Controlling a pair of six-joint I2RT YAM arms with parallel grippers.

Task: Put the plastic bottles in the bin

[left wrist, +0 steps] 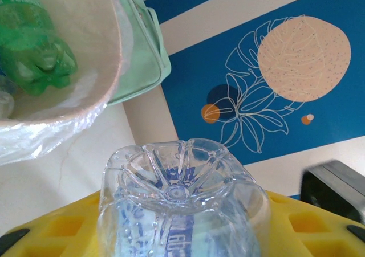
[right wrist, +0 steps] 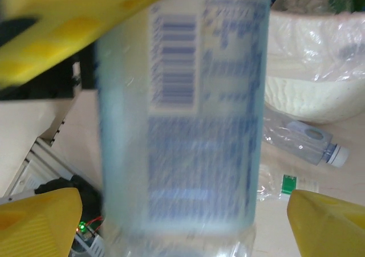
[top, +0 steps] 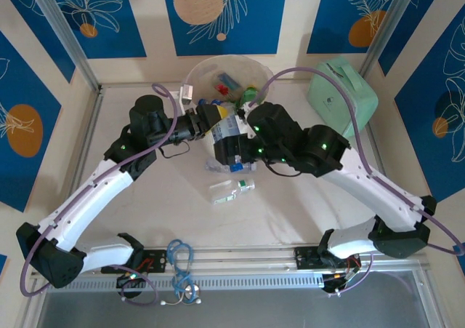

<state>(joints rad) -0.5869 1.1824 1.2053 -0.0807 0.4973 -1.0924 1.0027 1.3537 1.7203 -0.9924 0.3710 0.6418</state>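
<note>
Clear plastic lies loose on the table [top: 167, 212] on the near side of the bin [top: 190, 70]: a bottle with a green label [top: 234, 190] and, just beyond it toward the bin, a crumpled clear bottle [top: 218, 167]. Neither has been picked up yet. Closer in, just short of the bin's near rim, the blue-labelled bottle [top: 227, 133] is up off the table, pinched across its body by the left gripper [top: 207, 121], whose yellow fingers press against its sides. The right gripper [right wrist: 182, 225] stands spread wide on either side of that same bottle, its fingers clear of it as far as I can tell, so it holds nothing. Inside the bin several bottles already lie on the liner, a green bottle [left wrist: 34, 52] among them, with red and blue labels showing nearby. To the right of the bin sits the mint green case [top: 343, 99], which is no part of the job. By my reckoning the task is well on, with one bottle about to go over the rim and at least two waiting on the table.
</note>
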